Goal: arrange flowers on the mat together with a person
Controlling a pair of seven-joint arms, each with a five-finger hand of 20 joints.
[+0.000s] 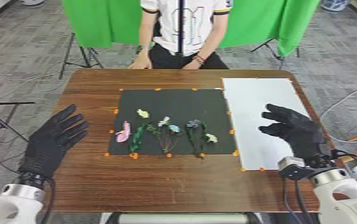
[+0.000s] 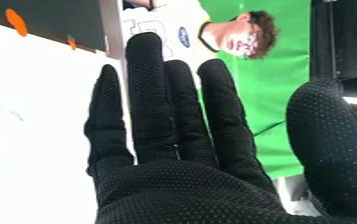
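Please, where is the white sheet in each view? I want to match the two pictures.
Head view: white sheet, right side of the table, partly behind the right hand.
Right wrist view: white sheet, beside and partly behind the black glove of the right hand.
Shared landmark: the dark mat, with orange marks where it borders the sheet.

No readable text. White shirt (image 1: 168, 32), across the table from right hand (image 1: 299, 134): large outlined print, illegible. Dark oval badge (image 2: 184, 36) on it, beyond the fingertips, lettering too small to read.
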